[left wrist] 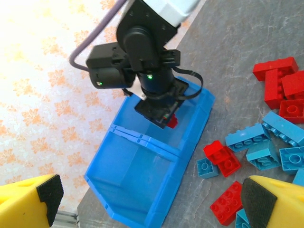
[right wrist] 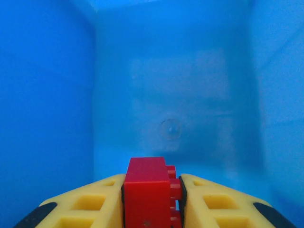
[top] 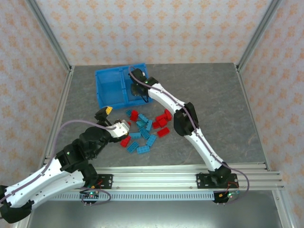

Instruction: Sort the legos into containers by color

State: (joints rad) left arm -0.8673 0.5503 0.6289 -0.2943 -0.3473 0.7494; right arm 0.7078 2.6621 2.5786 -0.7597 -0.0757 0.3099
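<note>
The blue bin point(top: 108, 90) is smooth, translucent plastic; the red brick point(right wrist: 147, 190) glossy hard plastic. The grey tabletop point(top: 213, 104) looks matt and mottled, the frame rails point(top: 161, 173) bare metal.

Right wrist view: the lower edge cuts off the red brick point(right wrist: 147, 194) and the right gripper point(right wrist: 152, 183) clamping it; bin point(right wrist: 47, 95) floor blurred. Left wrist view: the lower edge cuts off the left gripper point(left wrist: 154, 194); the right edge cuts off a teal brick point(left wrist: 293, 158)
</note>
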